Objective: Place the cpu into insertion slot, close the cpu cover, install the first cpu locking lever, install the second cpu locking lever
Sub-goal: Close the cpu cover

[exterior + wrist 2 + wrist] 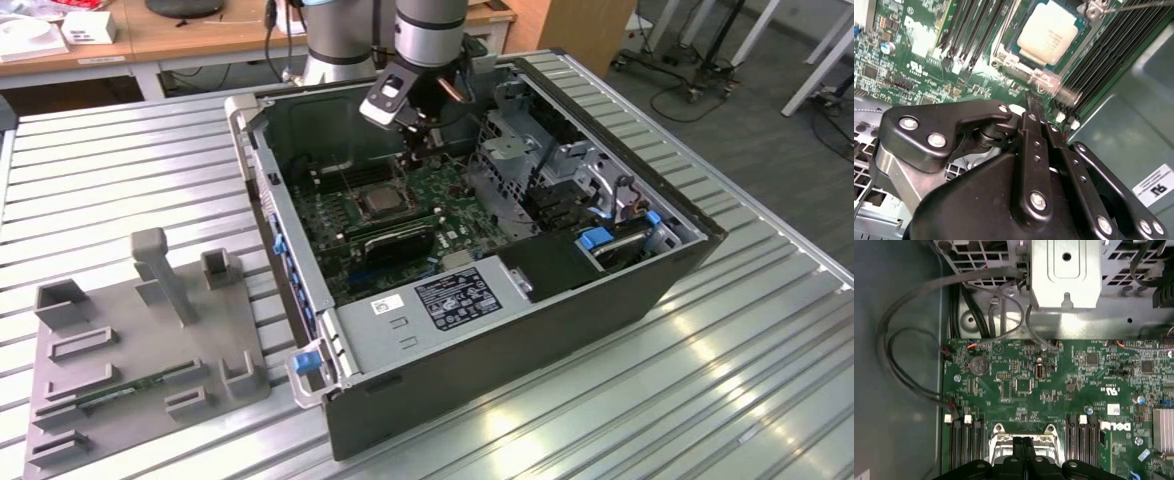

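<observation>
The cpu [1048,32], a small square chip with a dull silver top, sits in the insertion slot [379,204] on the green board inside the open computer case. The cpu cover [1004,59], a thin silver frame, is still open, raised beside the uncovered chip; its edge with two tabs [1022,430] is just past my fingertips. The cover is the blurred silver metal piece [1054,86] at the socket's near edge. My gripper [418,150] hangs a little above the board beside the socket. Its black fingers [1033,102] are pressed together with nothing between them, also seen in the first wrist view [1023,441].
Long black memory slots [969,35] flank the socket. A metal drive cage [514,150] rises at the exterior view's right, with a power supply [447,300] at the case front. Loose cables [904,350] run along the case wall. A grey fixture tray [134,340] lies outside.
</observation>
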